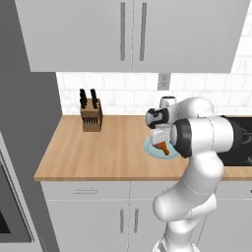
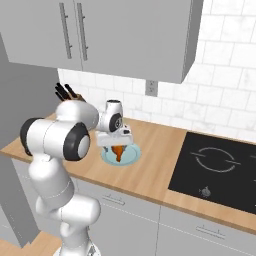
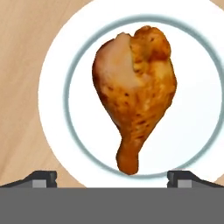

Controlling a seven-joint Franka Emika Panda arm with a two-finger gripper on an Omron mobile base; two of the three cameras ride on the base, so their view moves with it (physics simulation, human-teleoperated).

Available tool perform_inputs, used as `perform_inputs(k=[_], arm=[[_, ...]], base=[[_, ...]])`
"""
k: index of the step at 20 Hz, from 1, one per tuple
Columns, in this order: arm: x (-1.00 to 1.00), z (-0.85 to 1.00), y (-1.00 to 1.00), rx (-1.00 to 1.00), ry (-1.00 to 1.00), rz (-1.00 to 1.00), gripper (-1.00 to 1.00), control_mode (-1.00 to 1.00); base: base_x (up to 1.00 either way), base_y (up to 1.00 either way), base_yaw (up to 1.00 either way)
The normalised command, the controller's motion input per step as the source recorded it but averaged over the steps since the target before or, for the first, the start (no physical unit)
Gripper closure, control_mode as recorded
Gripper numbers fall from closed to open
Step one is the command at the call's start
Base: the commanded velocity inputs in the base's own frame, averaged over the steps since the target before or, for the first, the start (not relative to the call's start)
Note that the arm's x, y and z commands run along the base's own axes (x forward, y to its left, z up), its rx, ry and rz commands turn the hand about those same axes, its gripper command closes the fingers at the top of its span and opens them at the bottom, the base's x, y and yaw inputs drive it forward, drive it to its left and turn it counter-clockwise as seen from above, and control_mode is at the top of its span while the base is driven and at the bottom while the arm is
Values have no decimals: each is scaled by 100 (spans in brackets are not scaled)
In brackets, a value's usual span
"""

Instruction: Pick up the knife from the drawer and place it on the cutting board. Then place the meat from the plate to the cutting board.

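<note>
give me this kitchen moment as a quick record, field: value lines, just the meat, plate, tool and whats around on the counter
meat: orange-brown drumstick lying on the plate, thin end toward the tool
plate: round pale blue plate on the wooden counter
tool: tool directly above the meat, fingertips spread wide, nothing between them
contact: tool not touching meat yet
knife block: wooden knife block with black-handled knives, at the back of the counter near the wall
cooktop: black cooktop beside the plate's stretch of counter
cabinets: grey wall cabinets above
</note>
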Motion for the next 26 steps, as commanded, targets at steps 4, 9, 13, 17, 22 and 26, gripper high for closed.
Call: perform_inputs(k=[4, 9, 13, 17, 22, 26], arm=[[24, -31, 0, 0, -15, 6, -100, -100], [25, -38, 0, 0, -15, 5, -100, -100], [34, -31, 0, 0, -13, 1, -100, -100], [27, -20, -2, 0, -11, 0, -100, -100], [1, -6, 0, 2, -2, 0, 100, -100], [-8, -6, -4, 4, 7, 0, 100, -100]], base=[[0, 0, 0], [0, 0, 0], [0, 0, 0], [0, 0, 0], [0, 0, 0], [0, 0, 0]])
